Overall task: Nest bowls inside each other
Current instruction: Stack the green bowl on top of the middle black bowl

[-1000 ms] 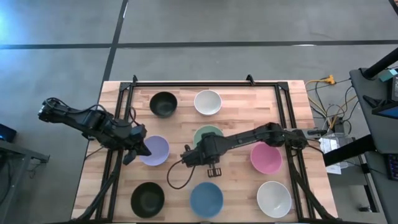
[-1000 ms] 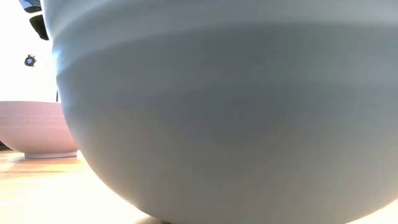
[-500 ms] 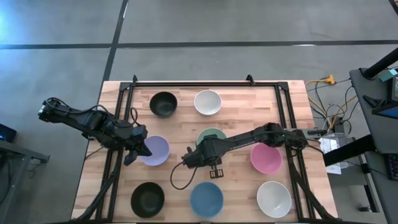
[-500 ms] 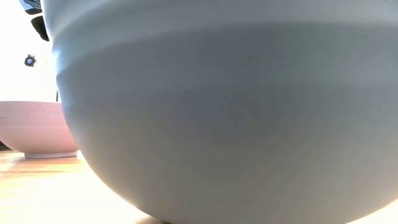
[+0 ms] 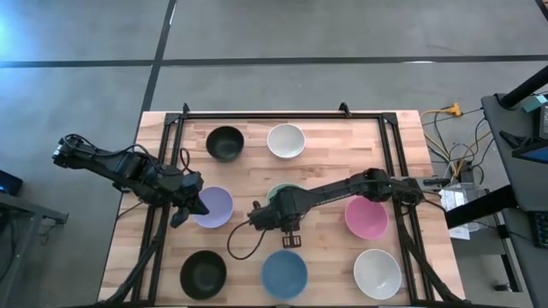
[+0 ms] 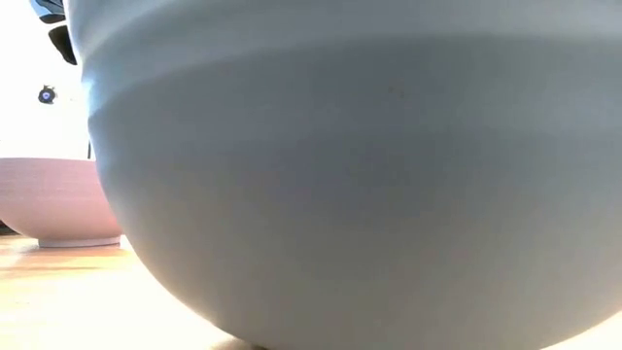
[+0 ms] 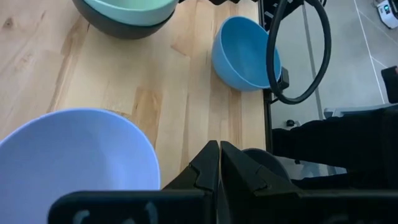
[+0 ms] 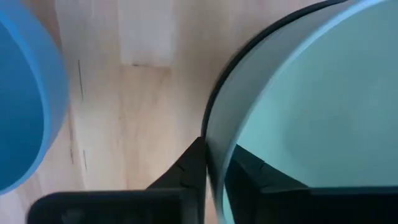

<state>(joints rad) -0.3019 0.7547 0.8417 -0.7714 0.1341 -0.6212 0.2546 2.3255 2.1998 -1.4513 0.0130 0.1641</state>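
The high view shows eight bowls on the wooden table: black [image 5: 224, 143], white [image 5: 286, 140], lavender [image 5: 214, 206], pink [image 5: 366, 217], black [image 5: 204, 274], blue [image 5: 284, 274], white [image 5: 377, 274], and a green bowl [image 5: 288, 189] mostly under my right arm. In the left wrist view the green bowl [image 7: 124, 9] sits nested in a black bowl [image 7: 118, 28]. My right gripper [image 5: 272, 214] is at the green bowl's near-left rim, slightly open around it. My left gripper [image 5: 190, 208] is shut beside the lavender bowl's left edge [image 7: 74, 162]; whether it touches the bowl, I cannot tell. My right gripper straddles the green bowl's rim [image 8: 210, 146] at its near-left side. One finger [image 8: 249, 177] is inside the bowl and one finger [image 8: 189, 165] is outside, coming from above. The bowl rests nested in the black bowl, whose dark rim [image 8: 219, 81] shows just outside it.
A black frame rail [image 5: 282, 114] runs along the table's far edge, with more rails down both sides. A loop of black cable [image 5: 240, 248] hangs from the right arm between the lavender and blue bowls. In the low view one bowl's wall [image 6: 350, 175] fills the picture, with the pink bowl [image 6: 53, 199] behind.
My right gripper has shifted a little toward the table's near edge, and its arm now covers more of the green bowl. The left arm has kept still.
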